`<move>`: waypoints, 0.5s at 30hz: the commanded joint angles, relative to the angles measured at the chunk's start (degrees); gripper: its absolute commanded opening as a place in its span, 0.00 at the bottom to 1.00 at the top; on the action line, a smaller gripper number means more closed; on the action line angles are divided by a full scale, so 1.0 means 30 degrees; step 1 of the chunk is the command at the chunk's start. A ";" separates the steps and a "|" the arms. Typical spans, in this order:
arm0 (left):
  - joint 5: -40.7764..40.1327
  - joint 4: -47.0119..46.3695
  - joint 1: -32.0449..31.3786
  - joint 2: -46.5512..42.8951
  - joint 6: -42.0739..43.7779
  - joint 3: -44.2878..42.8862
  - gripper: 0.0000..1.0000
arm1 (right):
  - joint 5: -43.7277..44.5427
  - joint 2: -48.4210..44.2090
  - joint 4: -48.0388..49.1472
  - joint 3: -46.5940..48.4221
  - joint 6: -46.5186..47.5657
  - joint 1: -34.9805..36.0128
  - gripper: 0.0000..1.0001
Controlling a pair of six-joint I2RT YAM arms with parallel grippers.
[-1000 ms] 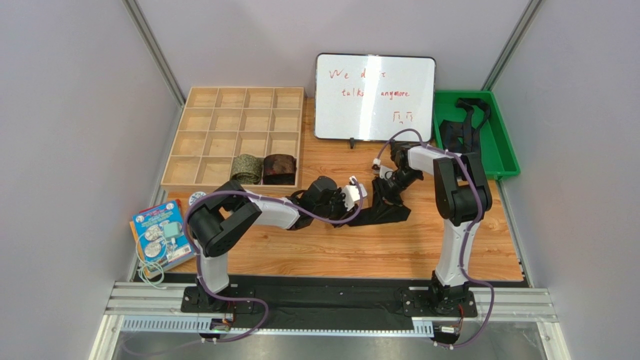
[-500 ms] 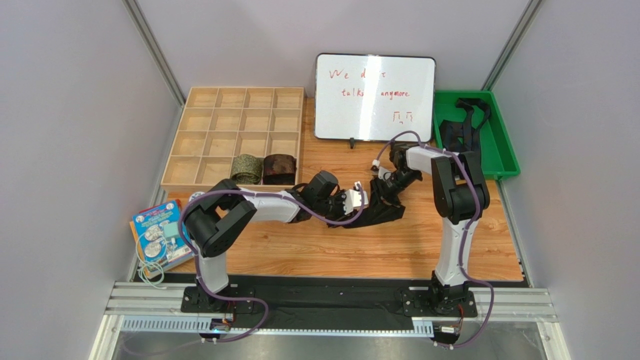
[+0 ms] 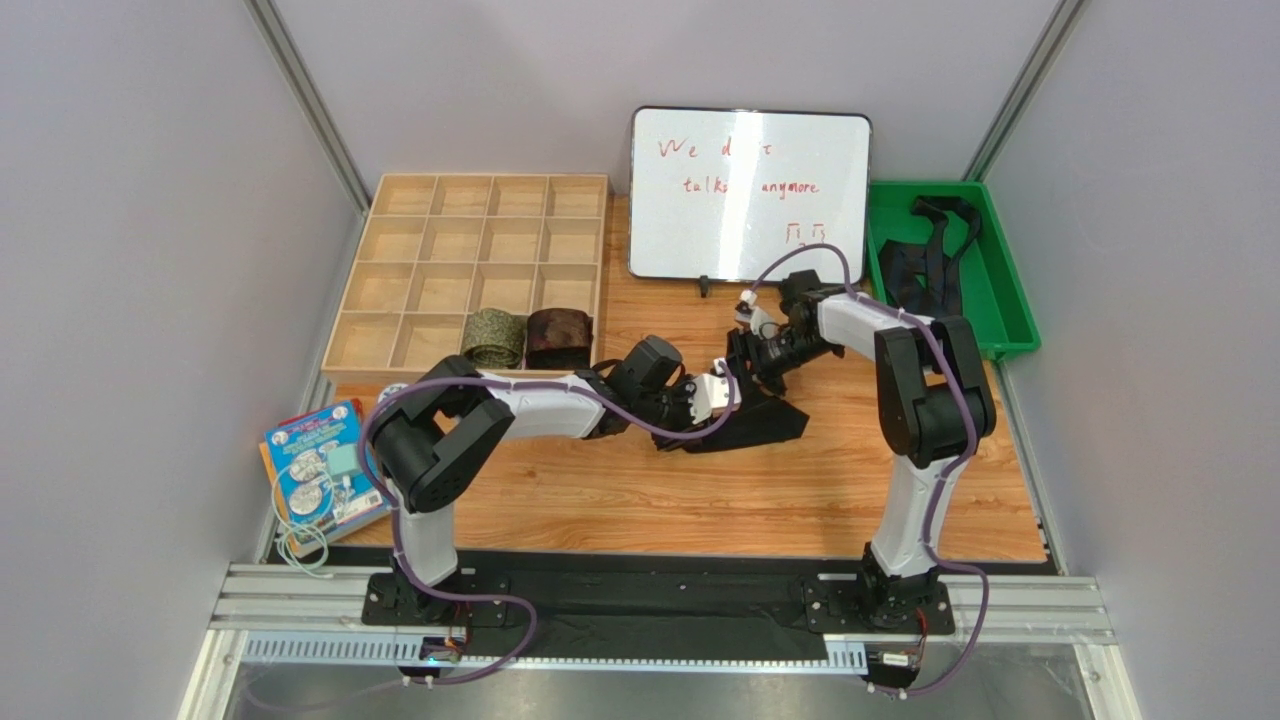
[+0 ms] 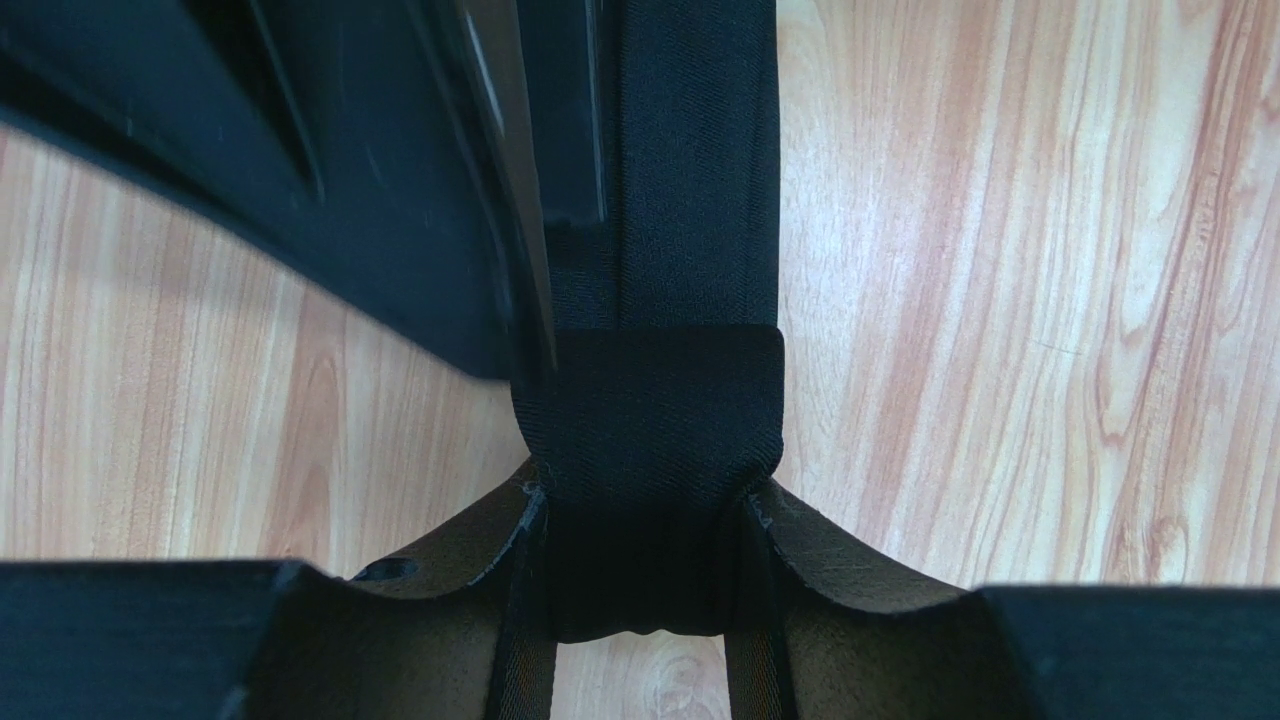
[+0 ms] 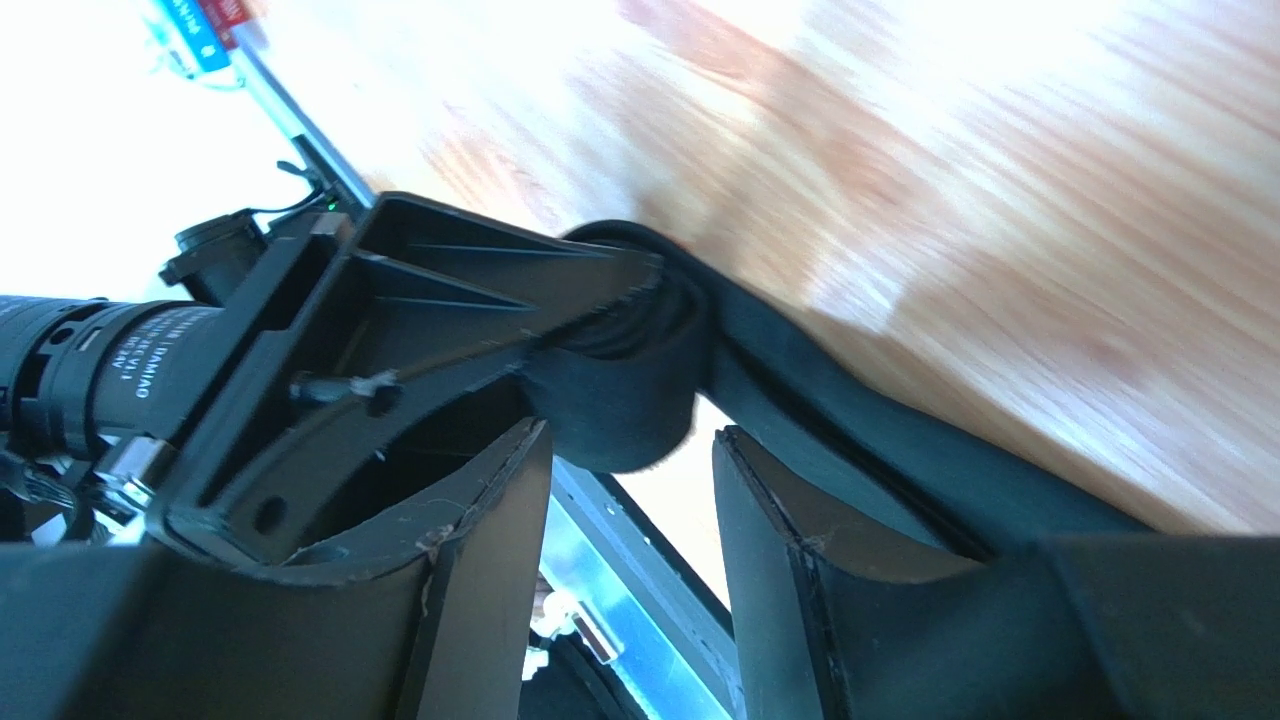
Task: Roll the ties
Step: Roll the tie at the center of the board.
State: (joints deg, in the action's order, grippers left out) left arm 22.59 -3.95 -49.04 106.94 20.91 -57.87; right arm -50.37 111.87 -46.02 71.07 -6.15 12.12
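Note:
A black tie (image 3: 769, 425) lies on the wooden table, one end wound into a small coil (image 4: 655, 413). My left gripper (image 3: 718, 399) is shut on that coil, whose fabric bulges between the pads (image 4: 649, 495); the strip (image 4: 699, 150) runs away from it over the wood. My right gripper (image 3: 748, 360) stands open (image 5: 624, 450), and the coil (image 5: 613, 393) sits just beyond its fingertips beside the left gripper's fingers (image 5: 391, 323). Two rolled ties, one olive-green (image 3: 493, 336) and one reddish-brown (image 3: 559, 336), fill compartments of the wooden tray (image 3: 451, 240).
A whiteboard (image 3: 748, 192) stands at the back. The green bin (image 3: 1004, 300) at the right holds more black ties (image 3: 920, 258). A booklet (image 3: 319, 468) lies at the table's left front corner.
The right gripper has opened and let go of the black tie, shifting slightly left. The left gripper keeps its hold on the coil and has barely moved.

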 commanded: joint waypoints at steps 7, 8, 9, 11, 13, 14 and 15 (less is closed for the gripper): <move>-0.1466 0.2838 0.0202 0.1181 -0.0347 -0.0193 0.32 | -0.0993 0.0530 0.0927 -0.0281 0.0378 0.1058 0.45; -0.1494 0.2867 0.0174 0.1239 -0.0493 -0.0252 0.32 | -0.1022 0.0618 0.0694 -0.0252 0.0497 0.1029 0.44; -0.1495 0.2897 0.0173 0.1269 -0.0552 -0.0310 0.32 | -0.1081 0.0706 0.0605 -0.0252 0.0585 0.1057 0.43; -0.1465 0.2868 0.0173 0.1327 -0.0581 -0.0311 0.32 | -0.0994 0.0677 0.0458 -0.0310 0.0907 0.1058 0.42; -0.1495 0.2955 0.0174 0.1415 -0.0582 -0.0398 0.32 | -0.1080 0.0735 0.0137 -0.0281 0.1170 0.1058 0.42; -0.1553 0.2985 0.0173 0.1445 -0.0582 -0.0428 0.32 | -0.1284 0.0678 -0.0126 -0.0281 0.1346 0.1058 0.43; -0.1553 0.2956 0.0202 0.1474 -0.0553 -0.0457 0.32 | -0.1344 0.0619 -0.0274 -0.0368 0.1435 0.0971 0.45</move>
State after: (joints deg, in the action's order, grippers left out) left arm 21.91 -1.54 -49.01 107.70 19.59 -59.75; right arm -52.56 113.62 -44.51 70.24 -4.82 15.25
